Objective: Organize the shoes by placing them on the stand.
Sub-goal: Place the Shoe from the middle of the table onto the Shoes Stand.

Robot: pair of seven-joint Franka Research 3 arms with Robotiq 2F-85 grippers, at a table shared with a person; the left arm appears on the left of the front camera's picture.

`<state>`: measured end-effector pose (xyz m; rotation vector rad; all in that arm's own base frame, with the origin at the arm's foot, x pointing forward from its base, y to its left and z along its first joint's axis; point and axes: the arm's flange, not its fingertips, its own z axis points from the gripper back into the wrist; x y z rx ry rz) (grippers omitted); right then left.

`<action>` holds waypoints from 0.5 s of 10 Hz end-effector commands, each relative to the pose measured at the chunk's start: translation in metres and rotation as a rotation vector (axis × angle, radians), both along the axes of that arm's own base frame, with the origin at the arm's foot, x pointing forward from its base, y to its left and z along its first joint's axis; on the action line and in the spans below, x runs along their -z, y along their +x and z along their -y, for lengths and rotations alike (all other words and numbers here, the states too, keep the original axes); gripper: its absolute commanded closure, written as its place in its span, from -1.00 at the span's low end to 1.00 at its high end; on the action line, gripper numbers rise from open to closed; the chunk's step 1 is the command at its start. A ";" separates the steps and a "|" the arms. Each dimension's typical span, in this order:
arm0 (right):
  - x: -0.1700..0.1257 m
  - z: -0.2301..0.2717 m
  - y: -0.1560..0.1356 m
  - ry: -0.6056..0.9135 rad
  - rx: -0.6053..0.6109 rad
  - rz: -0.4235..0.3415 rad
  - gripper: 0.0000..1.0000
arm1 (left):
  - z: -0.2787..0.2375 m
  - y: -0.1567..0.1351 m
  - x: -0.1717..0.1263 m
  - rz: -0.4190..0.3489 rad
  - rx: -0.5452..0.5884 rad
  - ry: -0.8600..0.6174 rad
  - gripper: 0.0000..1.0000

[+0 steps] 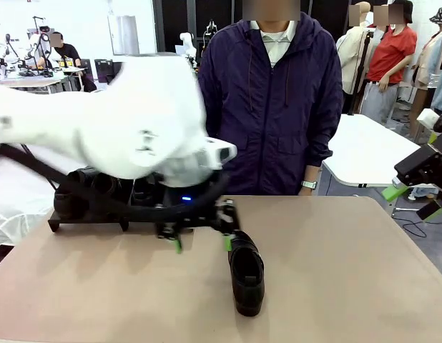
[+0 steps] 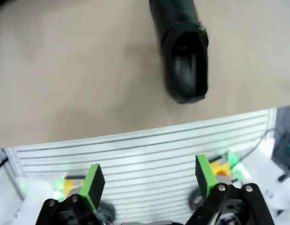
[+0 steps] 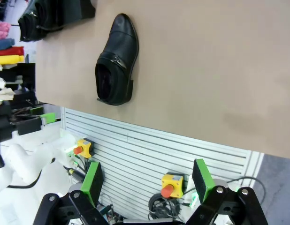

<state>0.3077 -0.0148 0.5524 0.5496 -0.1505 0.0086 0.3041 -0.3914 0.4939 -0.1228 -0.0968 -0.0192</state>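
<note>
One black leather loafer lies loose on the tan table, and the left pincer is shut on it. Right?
Not quite. In the left wrist view the left pincer is open and empty; the black leather loafer lies apart on the tan table.

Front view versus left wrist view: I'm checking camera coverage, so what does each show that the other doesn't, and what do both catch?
Front view alone: the stand at the table's far left with shoes on it, the person behind the table, and the right gripper, open, at the right edge. Left wrist view alone: the white slatted panel below the table edge. Both: the lone shoe on the table and the open left gripper.
</note>
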 end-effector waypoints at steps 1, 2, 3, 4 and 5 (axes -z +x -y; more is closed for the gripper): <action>-0.004 0.000 0.003 0.028 -0.018 0.004 -1.00 | 0.035 0.035 0.020 -0.061 -0.145 0.102 -1.00; -0.004 0.000 0.003 0.028 -0.018 0.004 -1.00 | 0.040 0.045 0.032 -0.116 -0.243 0.100 -1.00; -0.004 0.000 0.003 0.028 -0.018 0.004 -1.00 | 0.031 0.054 0.023 -0.131 -0.260 0.049 -1.00; -0.004 0.000 0.003 0.028 -0.018 0.004 -1.00 | 0.029 0.024 0.033 -0.049 -0.157 0.071 -1.00; -0.004 0.000 0.003 0.028 -0.018 0.004 -1.00 | 0.029 0.024 0.033 -0.049 -0.157 0.071 -1.00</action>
